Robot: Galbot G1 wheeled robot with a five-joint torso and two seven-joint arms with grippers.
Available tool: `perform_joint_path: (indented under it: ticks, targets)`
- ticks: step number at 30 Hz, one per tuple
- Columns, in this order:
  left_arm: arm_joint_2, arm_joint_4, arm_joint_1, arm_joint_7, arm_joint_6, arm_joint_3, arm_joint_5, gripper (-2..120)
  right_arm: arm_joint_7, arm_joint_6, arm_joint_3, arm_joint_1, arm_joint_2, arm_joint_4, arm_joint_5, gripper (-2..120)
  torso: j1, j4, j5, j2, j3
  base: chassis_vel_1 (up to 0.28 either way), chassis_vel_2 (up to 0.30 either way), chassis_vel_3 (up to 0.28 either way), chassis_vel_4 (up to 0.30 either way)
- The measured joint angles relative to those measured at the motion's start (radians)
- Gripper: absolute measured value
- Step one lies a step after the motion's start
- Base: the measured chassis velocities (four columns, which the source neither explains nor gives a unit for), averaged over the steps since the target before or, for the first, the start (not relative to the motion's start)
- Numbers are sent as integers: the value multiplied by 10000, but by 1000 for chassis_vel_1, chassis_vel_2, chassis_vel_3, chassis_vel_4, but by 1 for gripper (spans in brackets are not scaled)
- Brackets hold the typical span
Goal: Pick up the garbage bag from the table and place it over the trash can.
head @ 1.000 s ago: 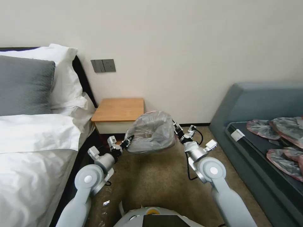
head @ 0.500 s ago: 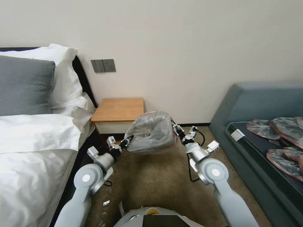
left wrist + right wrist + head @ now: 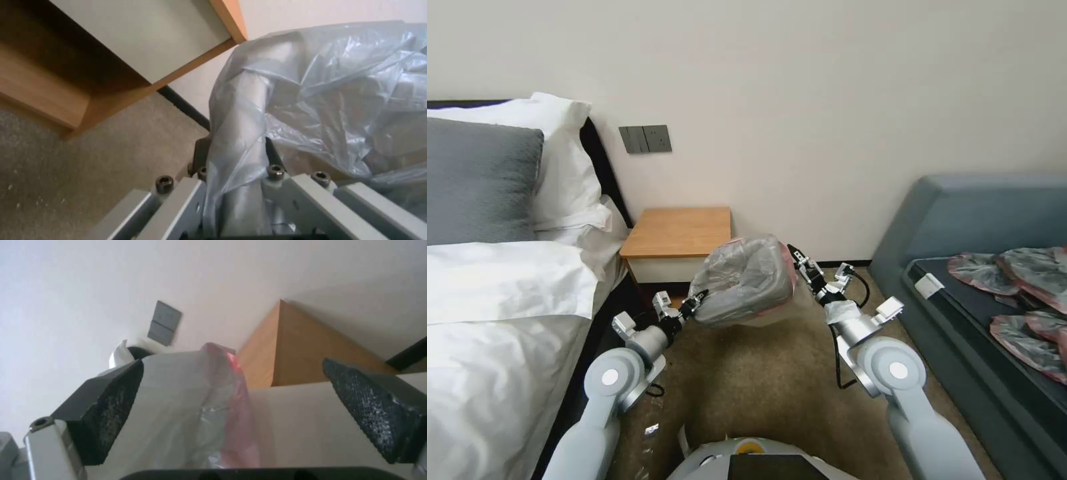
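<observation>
The garbage bag (image 3: pixel 747 280), grey, wrinkly and red-rimmed, is draped over a boxy shape lifted in the air in front of the table (image 3: pixel 679 231). The trash can is hidden beneath the bag; its rolled rim shows faintly through the plastic in the left wrist view. My left gripper (image 3: pixel 699 297) is shut on the bag's near-left edge, with plastic bunched between its fingers (image 3: pixel 272 156). My right gripper (image 3: pixel 797 257) stands open at the bag's far-right corner. In the right wrist view the bag's red rim (image 3: pixel 231 373) lies loose between the wide-apart pads (image 3: pixel 111 400).
A bed with white pillows (image 3: pixel 560 160) runs along the left. At the right, a grey-blue sofa (image 3: pixel 980 213) holds several flat grey-and-red bags (image 3: pixel 1020 273). Open carpet (image 3: pixel 760 380) lies between my arms. The wall is close behind the table.
My right gripper is still open and has risen slightly beside the bag's rim. The bag's right side has settled slightly. The left gripper keeps its hold.
</observation>
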Motion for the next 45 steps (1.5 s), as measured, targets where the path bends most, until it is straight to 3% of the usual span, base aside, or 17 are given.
perform_joint_path:
  ticks: [6, 10, 14, 17, 18, 21, 22, 26, 27, 30, 31, 34, 36, 39, 45]
  targets:
    - [28, -17, 18, 61, -5, 39, 411, 3, 130, 0, 77, -118, -46, 363, -35, 100, 0, 0, 0, 0, 0, 0, 0, 0, 0]
    - [112, 11, 67, 437, -147, 219, 1573, 3, 342, 2, 163, -54, -378, 915, -323, 100, 0, 0, -1, 0, 0, 0, 0, 0, 0]
    - [186, 3, 85, 689, -217, 417, 2490, 3, 354, -105, 141, 329, -1133, 1261, -766, 100, 0, -2, -1, 0, 0, 0, 0, 0, 0]
    - [245, 53, 84, 1057, -382, 672, 4024, 3, 122, -470, -197, 950, -1974, 1298, -1339, 100, 0, 0, 1, 0, 0, 0, 0, 0, 0]
    - [245, 53, 84, 1057, -382, 672, 4024, 3, 122, -470, -197, 950, -1974, 1298, -1339, 100, 0, 0, 1, 0, 0, 0, 0, 0, 0]
    - [327, 168, 3, 1476, -659, 1048, 5742, 3, 46, -1008, -854, 1875, -3025, 1271, -1557, 100, 0, 0, -1, 0, 0, 0, 0, 0, 0]
    - [327, 168, 3, 1476, -659, 1048, 5742, 3, 46, -1008, -854, 1875, -3025, 1271, -1557, 100, 0, 0, -1, 0, 0, 0, 0, 0, 0]
    - [435, 190, -13, 2134, -970, 1313, 7461, 3, 13, -1631, -2605, 3706, -4332, 1135, -1123, 88, 1, 1, -1, 0, 0, 0, 0, 0, 0]
    - [435, 190, -13, 2134, -970, 1313, 7461, 3, 13, -1631, -2605, 3706, -4332, 1135, -1123, 88, 1, 1, -1, 0, 0, 0, 0, 0, 0]
    - [467, 190, -28, 2383, -1066, 1428, 8238, 3, 126, -1956, -4465, 5503, -4748, 917, -882, 75, 0, 1, 0, 0, 0, 0, 0, 0, 0]
    - [467, 190, -28, 2383, -1066, 1428, 8238, 3, 126, -1956, -4465, 5503, -4748, 917, -882, 75, 0, 1, 0, 0, 0, 0, 0, 0, 0]
    - [498, 104, -31, 2557, -1056, 1448, 8713, 3, 209, -2292, -6387, 6948, -4807, 558, -1241, 59, 0, 2, 0, 0, 1, 0, 0, 0, 0]
    - [508, 68, -30, 2592, -1024, 1445, 8795, 3, 255, -2323, -6807, 7254, -4800, 470, -1238, 55, 0, 0, 0, 0, 1, 0, 0, 0, 0]
    - [532, -86, 17, 2636, -905, 1414, 8945, 3, 971, -2389, -7958, 8110, -4608, 271, -740, 41, 0, 0, -1, 0, 1, 0, 0, 0, 0]
    - [526, -311, 99, 2643, -878, 1321, 8961, 3, 2304, -2407, -8562, 8778, -4106, -309, 127, 23, 1, 0, 0, 0, 1, 0, 0, 0, 0]
